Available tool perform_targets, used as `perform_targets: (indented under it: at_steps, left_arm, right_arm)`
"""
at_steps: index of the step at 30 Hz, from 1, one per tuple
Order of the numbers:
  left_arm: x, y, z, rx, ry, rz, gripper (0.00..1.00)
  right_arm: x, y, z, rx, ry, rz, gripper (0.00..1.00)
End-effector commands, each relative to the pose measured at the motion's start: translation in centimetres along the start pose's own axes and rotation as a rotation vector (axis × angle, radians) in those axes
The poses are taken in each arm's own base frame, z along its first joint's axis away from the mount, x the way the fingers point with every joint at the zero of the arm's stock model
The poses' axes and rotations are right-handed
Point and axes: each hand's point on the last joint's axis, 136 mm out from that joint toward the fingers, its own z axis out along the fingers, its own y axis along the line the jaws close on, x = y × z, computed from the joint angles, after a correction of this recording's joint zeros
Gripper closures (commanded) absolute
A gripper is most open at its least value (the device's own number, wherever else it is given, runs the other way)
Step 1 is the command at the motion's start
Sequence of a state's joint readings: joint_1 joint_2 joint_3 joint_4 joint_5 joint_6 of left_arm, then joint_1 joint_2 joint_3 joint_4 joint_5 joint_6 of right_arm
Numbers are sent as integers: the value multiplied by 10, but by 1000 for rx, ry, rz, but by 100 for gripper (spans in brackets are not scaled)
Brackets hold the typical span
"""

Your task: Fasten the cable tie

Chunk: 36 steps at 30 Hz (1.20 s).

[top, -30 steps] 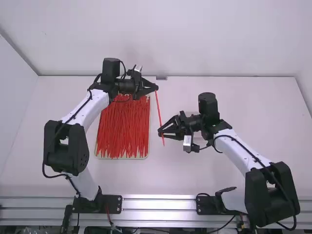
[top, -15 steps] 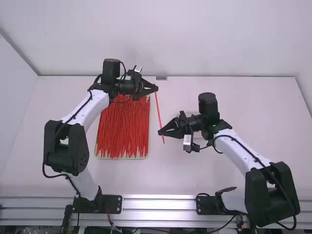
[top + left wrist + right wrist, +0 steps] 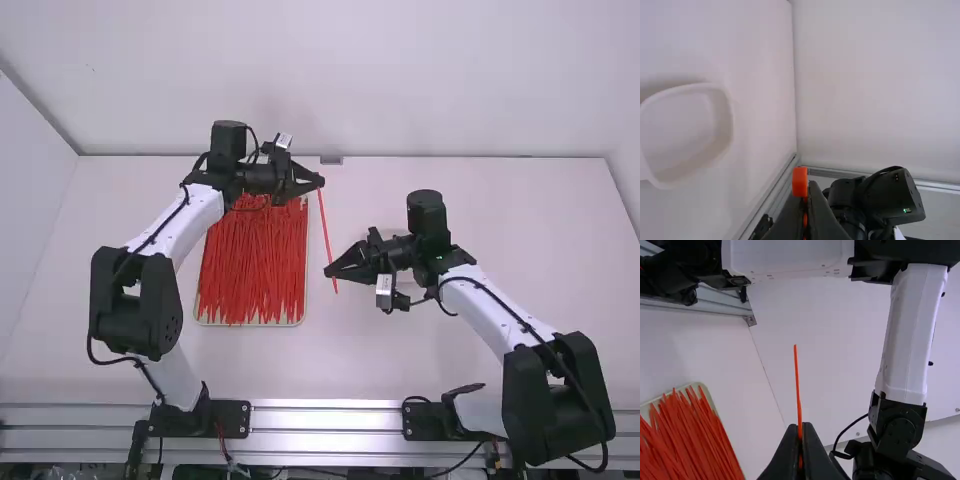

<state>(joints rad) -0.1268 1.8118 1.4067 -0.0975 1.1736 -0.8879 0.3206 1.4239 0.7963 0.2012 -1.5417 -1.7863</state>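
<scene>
red cable tie (image 3: 326,235) stretched between both arms, just beside the tray (image 3: 250,324) of spare ties (image 3: 255,260). left gripper (image 3: 312,182) clamped tight on the head end, right gripper (image 3: 331,270) pinched narrow on the strap lower down, short tail poking past. likely trouble, as a judgement: bowing or twisting the strap if brought together off-line; slipping out of so thin a pinch; missing the head's slot, hard to make out between the left fingers.

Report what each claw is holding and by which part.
Both hold one red cable tie. The left claw pinches its head end; the right claw pinches the strap near the tail tip.
</scene>
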Motion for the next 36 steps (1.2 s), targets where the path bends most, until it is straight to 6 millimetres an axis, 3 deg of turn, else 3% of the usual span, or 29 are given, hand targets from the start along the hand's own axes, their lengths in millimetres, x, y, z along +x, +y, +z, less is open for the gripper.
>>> perform_targets:
  at_steps: [1, 20, 26, 32, 36]
  left_arm:
    - [2, 0, -3, 8, 6, 18, 98]
    - [2, 0, -3, 7, 5, 69, 99]
    - [0, 1, -3, 6, 0, 74, 98]
    - [0, 1, -4, 6, -1, 102, 98]
    - [0, 0, -3, 8, -2, 119, 98]
  right_arm:
    - [-3, 2, 0, 4, -18, 18, 100]
    - [-10, -17, 15, -23, -64, 261, 100]
    - [-5, -18, 7, -11, -34, 327, 100]
    - [-1, -27, -2, 1, -12, 564, 100]
    - [0, -30, -1, 4, -4, 573, 100]
